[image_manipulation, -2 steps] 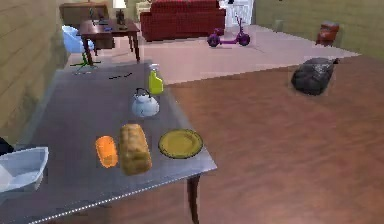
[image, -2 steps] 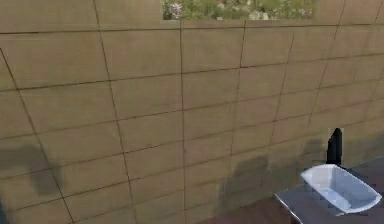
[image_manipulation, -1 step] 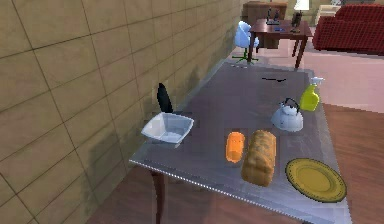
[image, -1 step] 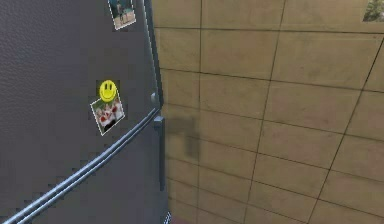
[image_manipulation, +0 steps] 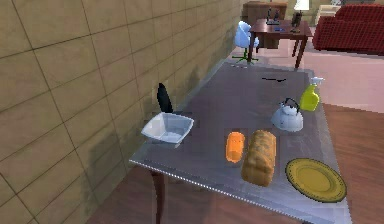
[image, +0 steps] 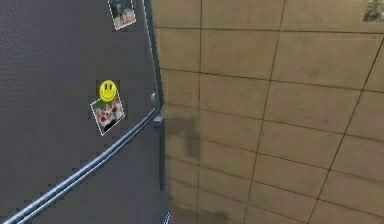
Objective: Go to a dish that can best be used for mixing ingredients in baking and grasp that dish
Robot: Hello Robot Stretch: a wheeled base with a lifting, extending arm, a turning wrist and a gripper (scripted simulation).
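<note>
A shallow, pale, squarish bowl [image_manipulation: 167, 128] stands on the grey table [image_manipulation: 215, 105] near its left front corner in the arm side view. Just behind the bowl a small dark upright object [image_manipulation: 164, 97] stands by the table's left edge. To the bowl's right lie an orange oblong thing [image_manipulation: 234, 147] and a brown loaf of bread [image_manipulation: 262, 157].
A yellow-green plate [image_manipulation: 316, 179], a grey kettle [image_manipulation: 288, 116] and a yellow spray bottle [image_manipulation: 312, 96] share the table. A red sofa [image_manipulation: 360, 25] and wooden desk [image_manipulation: 282, 28] stand beyond. A dark fridge [image: 70, 110] with magnets and a tan tiled wall [image: 280, 110] stand close ahead.
</note>
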